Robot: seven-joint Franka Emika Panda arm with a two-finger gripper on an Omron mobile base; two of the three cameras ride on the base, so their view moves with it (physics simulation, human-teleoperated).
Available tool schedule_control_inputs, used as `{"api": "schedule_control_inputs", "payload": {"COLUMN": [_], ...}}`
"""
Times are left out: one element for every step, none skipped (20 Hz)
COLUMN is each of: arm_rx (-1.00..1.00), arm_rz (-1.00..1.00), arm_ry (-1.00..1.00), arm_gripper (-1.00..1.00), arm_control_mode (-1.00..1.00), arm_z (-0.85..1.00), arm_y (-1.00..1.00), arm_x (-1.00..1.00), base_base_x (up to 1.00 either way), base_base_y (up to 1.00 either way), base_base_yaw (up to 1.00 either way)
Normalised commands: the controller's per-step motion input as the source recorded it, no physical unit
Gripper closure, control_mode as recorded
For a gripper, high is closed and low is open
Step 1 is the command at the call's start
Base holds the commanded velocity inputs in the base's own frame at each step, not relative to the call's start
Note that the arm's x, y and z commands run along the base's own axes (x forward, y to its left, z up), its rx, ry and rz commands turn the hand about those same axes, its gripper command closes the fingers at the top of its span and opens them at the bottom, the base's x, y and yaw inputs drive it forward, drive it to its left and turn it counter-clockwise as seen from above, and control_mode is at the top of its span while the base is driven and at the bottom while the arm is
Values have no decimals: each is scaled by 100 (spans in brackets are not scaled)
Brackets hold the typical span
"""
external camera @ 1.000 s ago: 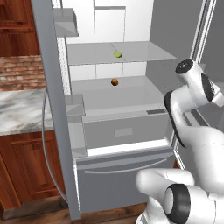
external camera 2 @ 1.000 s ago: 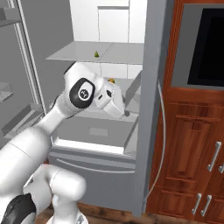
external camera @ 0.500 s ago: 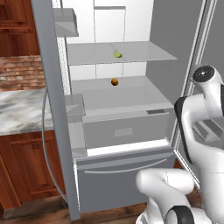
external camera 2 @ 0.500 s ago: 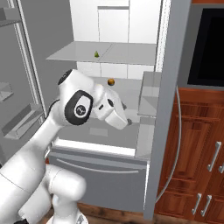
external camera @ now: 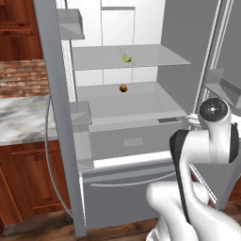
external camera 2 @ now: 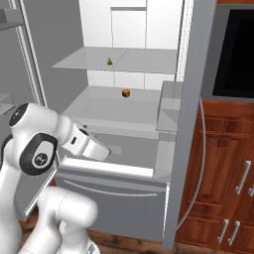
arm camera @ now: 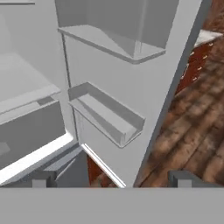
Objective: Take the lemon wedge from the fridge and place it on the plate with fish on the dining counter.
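Fridge [external camera: 141,117] stands open; lemon wedge [external camera: 126,59] lies on its upper shelf, above an orange-brown ball [external camera: 123,88]. From the right base, the wedge sits up and beyond the arm. Hand camera: tool [arm camera: 111,177] open, empty, facing door bins [arm camera: 109,116].

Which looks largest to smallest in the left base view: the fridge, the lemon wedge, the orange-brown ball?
1. The fridge, by far the largest.
2 and 3. The lemon wedge and the orange-brown ball look about equally tiny, so I will not rank them.
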Motion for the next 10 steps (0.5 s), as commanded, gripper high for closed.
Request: {"api": "schedule_control_inputs", "payload": {"arm_rx": [8,13,16,17,18,15,7,0,0,0], "arm_rz": [35,33,33,33,33,34,33,31,29,27], "arm_ry": [28,29,30,30,28,29,24,6,0,-1], "arm_gripper": [-100,-100,-100,-100,-100,-100,-100,-100,-100,-100], "arm_control_mode": [-100,-100,-100,-100,-100,-100,-100,-100,-100,-100], "arm_z": [44,57,59,55,49,22,0,0,-19,-28], "arm_y": [100,100,100,100,100,100,100,100,100,100], "arm_x": [-6,0,0,0,0,0,-26,-79,-100,-100], "base_base_x": [0,0,0,0,0,0,0,0,0,0], "base_base_y": [0,0,0,0,0,0,0,0,0,0], "base_base_yaw": [0,0,0,0,0,0,0,0,0,0]}}
